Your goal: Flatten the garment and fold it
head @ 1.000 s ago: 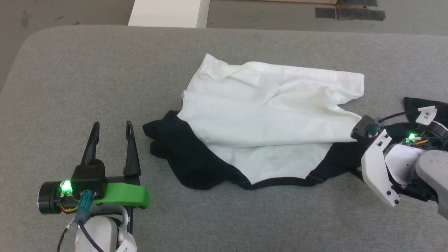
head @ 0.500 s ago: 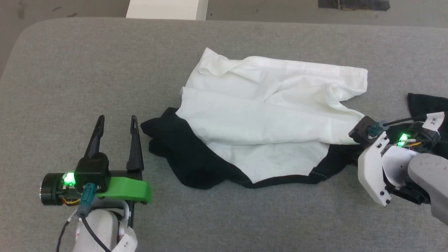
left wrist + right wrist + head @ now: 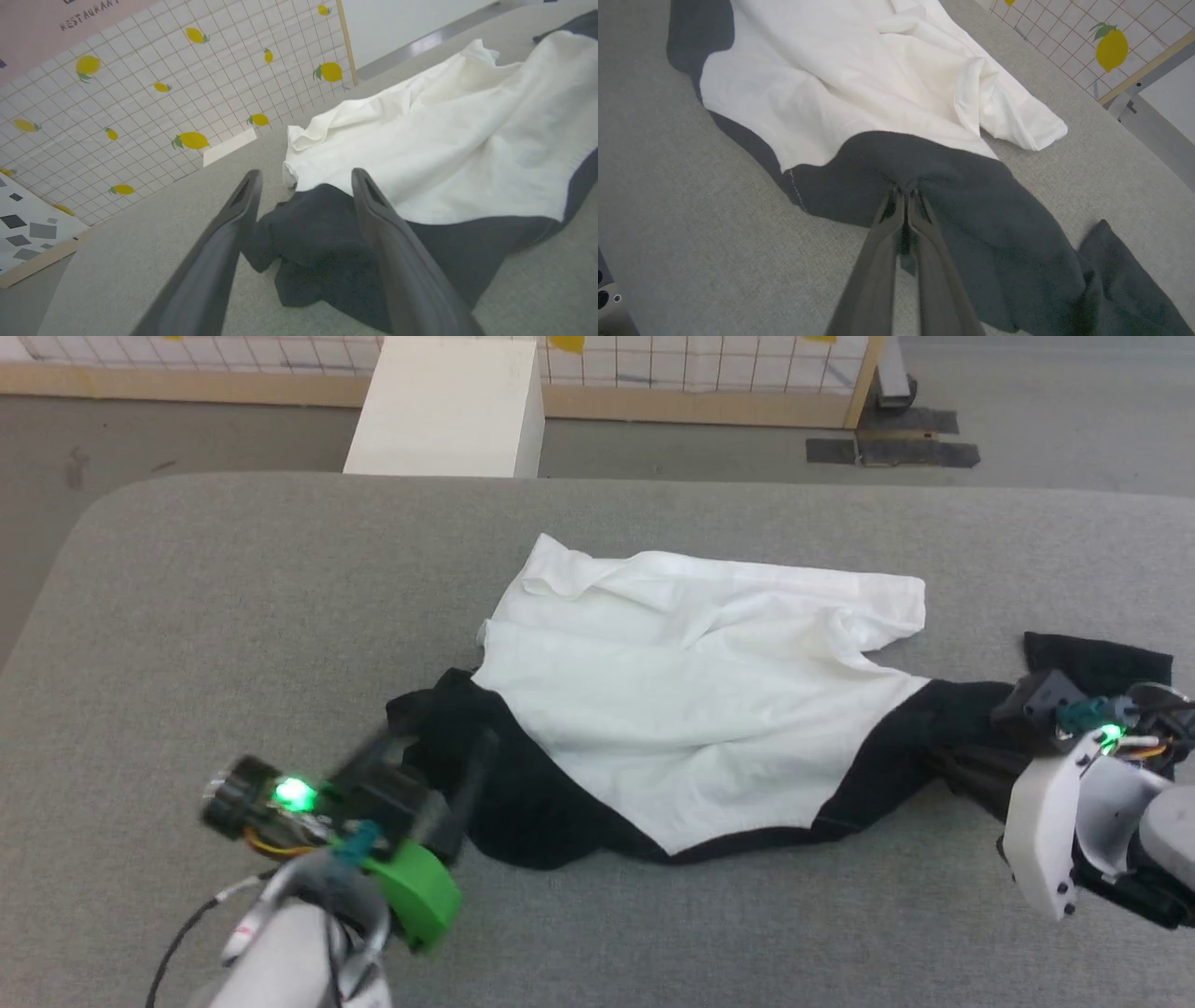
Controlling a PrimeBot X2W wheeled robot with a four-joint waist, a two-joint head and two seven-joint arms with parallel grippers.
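Your right gripper [image 3: 906,192] clamped tight on black sleeve [image 3: 971,210] of rumpled white cloth T-shirt [image 3: 691,709]; left gripper [image 3: 306,175] spread wide, empty, at other sleeve [image 3: 317,233].

The garment [image 3: 695,709] is looking like soft, matt cloth, wrinkling in front of the left gripper's [image 3: 304,172] spread jaws and bunching where the right gripper's [image 3: 906,192] jaws are pinching it. The table [image 3: 233,579] under the jaws is showing rough grey cloth. The fingers [image 3: 397,261] are looking like smooth, dull plastic.
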